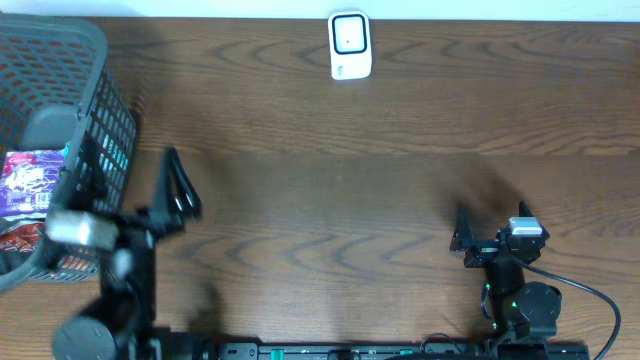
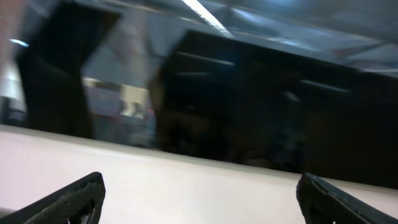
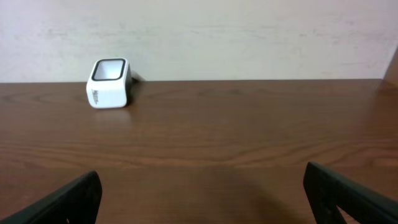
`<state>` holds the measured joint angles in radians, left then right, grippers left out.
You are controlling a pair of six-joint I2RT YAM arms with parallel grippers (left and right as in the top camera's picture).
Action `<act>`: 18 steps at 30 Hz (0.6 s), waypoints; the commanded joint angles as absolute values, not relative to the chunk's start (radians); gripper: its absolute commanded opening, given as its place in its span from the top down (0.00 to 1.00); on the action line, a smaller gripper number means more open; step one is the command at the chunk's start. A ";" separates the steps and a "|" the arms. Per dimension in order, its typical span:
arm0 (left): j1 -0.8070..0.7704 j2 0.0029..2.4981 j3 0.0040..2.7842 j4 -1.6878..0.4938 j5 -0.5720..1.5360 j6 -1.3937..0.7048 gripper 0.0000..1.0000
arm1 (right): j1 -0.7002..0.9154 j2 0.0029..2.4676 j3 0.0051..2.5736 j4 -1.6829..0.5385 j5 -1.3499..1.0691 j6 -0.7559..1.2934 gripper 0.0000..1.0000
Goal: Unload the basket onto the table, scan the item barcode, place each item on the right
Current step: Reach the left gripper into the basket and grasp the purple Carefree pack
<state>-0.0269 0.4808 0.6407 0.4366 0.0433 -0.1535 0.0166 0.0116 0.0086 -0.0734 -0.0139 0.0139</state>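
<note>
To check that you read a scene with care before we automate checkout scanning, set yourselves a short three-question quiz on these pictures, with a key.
1. True or false: the left end effector and the right end effector are both open and hold nothing.
2. Where do the packaged items lie?
A. in the dark mesh basket at the left
B. beside the scanner
C. under the right arm
3. Short answer: which wrist view shows the white scanner?

Key: 1 true; 2 A; 3 right wrist.
</note>
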 commanded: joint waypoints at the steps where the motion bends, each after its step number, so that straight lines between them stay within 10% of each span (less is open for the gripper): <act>1: -0.017 0.666 0.834 0.424 -0.190 -0.044 0.02 | 0.006 0.006 0.006 -0.075 -0.013 0.021 0.01; 18: 0.433 1.463 1.980 -0.704 0.004 -0.150 0.02 | 0.006 0.006 0.006 -0.075 -0.013 0.021 0.01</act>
<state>0.3988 1.4532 1.9392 -0.6552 -0.0605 -0.1375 0.0166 0.0120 0.0086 -0.0734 -0.0135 0.0139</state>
